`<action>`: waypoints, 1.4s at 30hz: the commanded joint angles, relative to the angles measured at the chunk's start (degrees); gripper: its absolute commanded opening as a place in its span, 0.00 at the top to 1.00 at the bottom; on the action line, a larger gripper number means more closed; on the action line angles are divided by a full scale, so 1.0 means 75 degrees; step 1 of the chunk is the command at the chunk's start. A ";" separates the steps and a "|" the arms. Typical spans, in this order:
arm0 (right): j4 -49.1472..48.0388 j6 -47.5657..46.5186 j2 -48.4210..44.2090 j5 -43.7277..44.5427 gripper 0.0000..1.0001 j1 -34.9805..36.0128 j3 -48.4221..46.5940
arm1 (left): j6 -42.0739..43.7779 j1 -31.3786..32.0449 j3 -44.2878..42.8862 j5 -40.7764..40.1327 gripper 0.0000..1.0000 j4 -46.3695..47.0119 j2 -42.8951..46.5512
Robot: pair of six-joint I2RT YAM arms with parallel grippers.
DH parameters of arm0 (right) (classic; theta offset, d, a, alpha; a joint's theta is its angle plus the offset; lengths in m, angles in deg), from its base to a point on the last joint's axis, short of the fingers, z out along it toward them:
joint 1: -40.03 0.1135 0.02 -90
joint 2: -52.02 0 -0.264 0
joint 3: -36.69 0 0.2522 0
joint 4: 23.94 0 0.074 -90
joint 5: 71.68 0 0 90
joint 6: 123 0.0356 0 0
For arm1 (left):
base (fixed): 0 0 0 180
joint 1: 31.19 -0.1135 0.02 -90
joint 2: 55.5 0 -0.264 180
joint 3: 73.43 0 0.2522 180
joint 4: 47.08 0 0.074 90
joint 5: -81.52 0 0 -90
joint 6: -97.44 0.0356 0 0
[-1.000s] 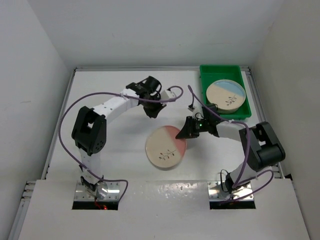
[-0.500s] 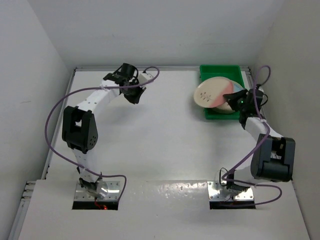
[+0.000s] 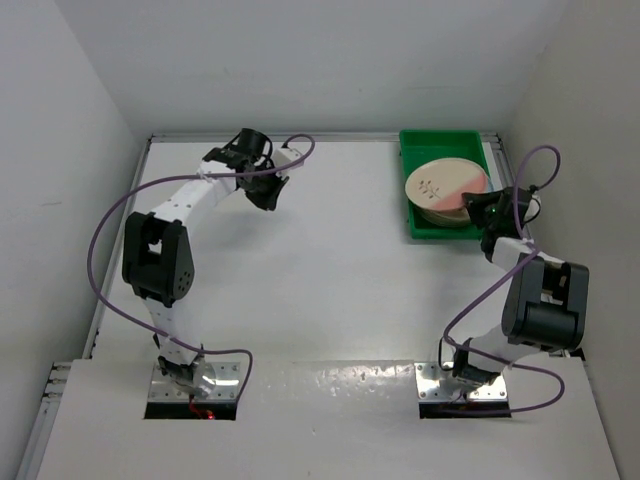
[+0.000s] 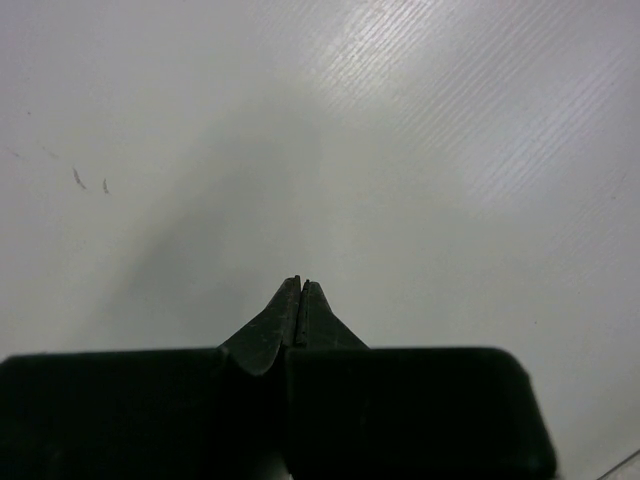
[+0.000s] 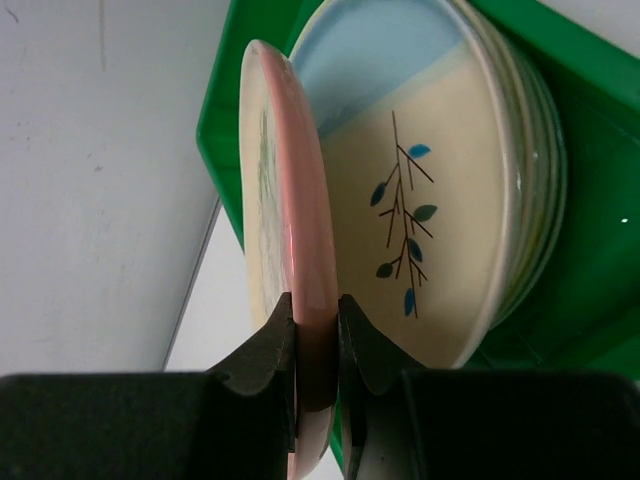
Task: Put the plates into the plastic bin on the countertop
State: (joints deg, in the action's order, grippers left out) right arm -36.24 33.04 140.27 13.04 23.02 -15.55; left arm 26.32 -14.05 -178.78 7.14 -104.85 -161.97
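Both jaws of the right gripper (image 5: pixel 315 328) clamp the rim of a pink-segment plate (image 5: pixel 292 200), which stands edge-on between them in the wrist view. Just to the right of that plate a stack of plates (image 5: pixel 530 210) lies in the plastic bin (image 5: pixel 595 240). The top of the stack is a blue-segment plate (image 5: pixel 440 190) with a sprig of blue and green leaves. From above, the held plate reaches leftward from the gripper over the bin and covers most of the stack; whether it touches the stack cannot be told. The left gripper (image 4: pixel 302 292), well apart from the bin, has its jaws pressed together on nothing, with bare white countertop (image 4: pixel 420 150) beneath and ahead of its tips.
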 commanded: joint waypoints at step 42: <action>0.4351 -0.4011 0.0011 0.2751 0.22 0.0135 -0.2122 | -0.0091 -0.0200 0.0118 0.0707 1.00 0.0055 -0.0041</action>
State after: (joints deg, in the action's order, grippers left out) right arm -13.93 11.69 142.19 21.79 22.71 -27.64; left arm 26.21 -14.83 -177.95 11.10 -104.89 -162.02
